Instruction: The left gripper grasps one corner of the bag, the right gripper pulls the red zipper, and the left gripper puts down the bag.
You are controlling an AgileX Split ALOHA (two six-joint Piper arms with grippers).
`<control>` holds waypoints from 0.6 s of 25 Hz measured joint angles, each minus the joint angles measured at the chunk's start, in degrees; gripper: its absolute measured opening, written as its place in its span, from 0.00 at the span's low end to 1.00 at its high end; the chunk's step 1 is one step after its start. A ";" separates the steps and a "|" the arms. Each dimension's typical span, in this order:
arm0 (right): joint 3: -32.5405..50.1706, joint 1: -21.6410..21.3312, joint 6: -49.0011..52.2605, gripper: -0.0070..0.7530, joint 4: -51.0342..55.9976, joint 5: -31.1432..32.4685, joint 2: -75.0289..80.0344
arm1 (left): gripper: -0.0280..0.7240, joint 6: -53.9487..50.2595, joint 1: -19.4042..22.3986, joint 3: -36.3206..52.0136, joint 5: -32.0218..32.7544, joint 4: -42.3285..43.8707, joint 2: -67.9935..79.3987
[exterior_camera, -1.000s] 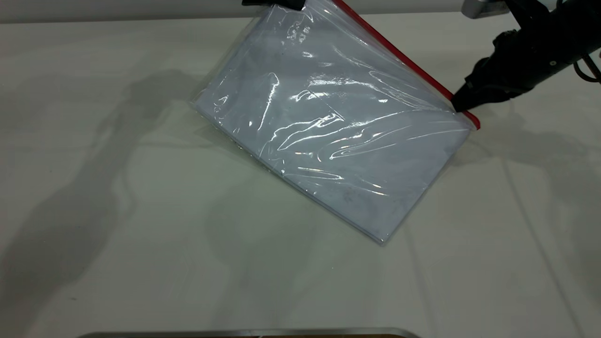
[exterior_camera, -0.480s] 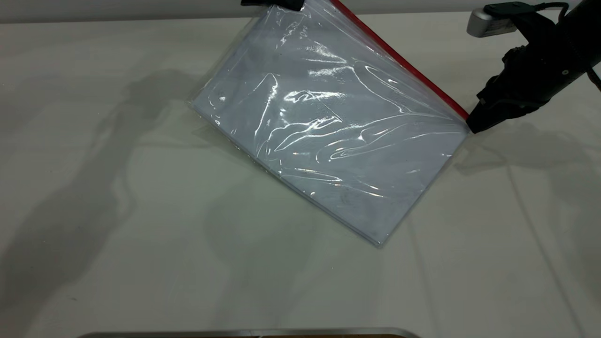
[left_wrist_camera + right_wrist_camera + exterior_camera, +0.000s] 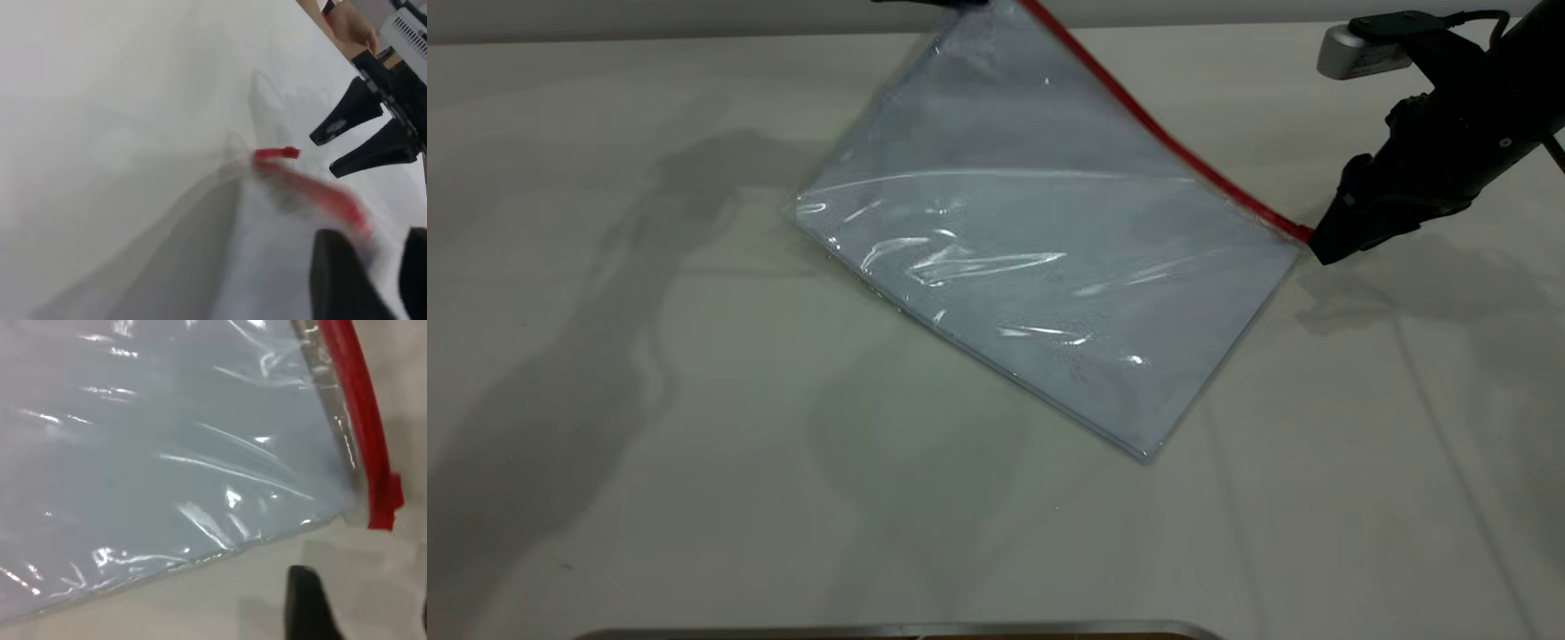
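Observation:
The bag point(image 3: 1040, 267), a clear pouch with white paper inside, hangs tilted, its lower edge resting on the table. The left gripper point(image 3: 934, 3) is letting go of its raised far corner at the top edge of the exterior view. In the left wrist view its jaws point(image 3: 380, 267) are opening. The red zipper point(image 3: 1156, 133) runs down the bag's right edge to the slider tab point(image 3: 387, 500). The right gripper point(image 3: 1320, 249) sits just past the zipper's low end, open and empty. It also shows in the left wrist view point(image 3: 343, 143) and in its own view point(image 3: 363, 607).
The white cloth table point(image 3: 694, 400) has creases and arm shadows. A metal edge point(image 3: 898, 631) lies along the near side. A person's hand point(image 3: 347, 23) shows far behind the right arm.
The right gripper slid down the zipper to its low end and now stands just off it. The bag's raised corner shifted left and the plastic drew smoother.

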 joint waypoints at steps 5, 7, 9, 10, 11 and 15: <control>0.06 -0.05 0.18 0.77 1.82 -3.43 -3.30 | 0.73 -1.55 0.00 -2.29 0.00 4.88 -0.07; 0.06 -0.06 0.18 0.77 2.22 -4.42 -6.28 | 0.79 -5.03 0.00 -5.58 0.00 9.93 -0.07; 0.11 -0.06 0.18 0.78 2.34 -4.74 -10.39 | 0.81 -9.82 0.00 -9.79 0.00 15.10 -0.07; 0.13 -0.06 0.18 0.78 2.34 -4.74 -12.37 | 0.81 -13.41 0.00 -12.51 0.00 17.67 -0.07; 0.19 -0.06 0.18 0.78 2.41 -4.74 -14.88 | 0.82 -16.17 0.00 -15.40 0.00 19.84 -0.07; 0.48 -0.11 2.32 0.78 2.41 -2.65 -26.13 | 0.82 -29.14 0.00 -26.98 0.00 29.30 -0.20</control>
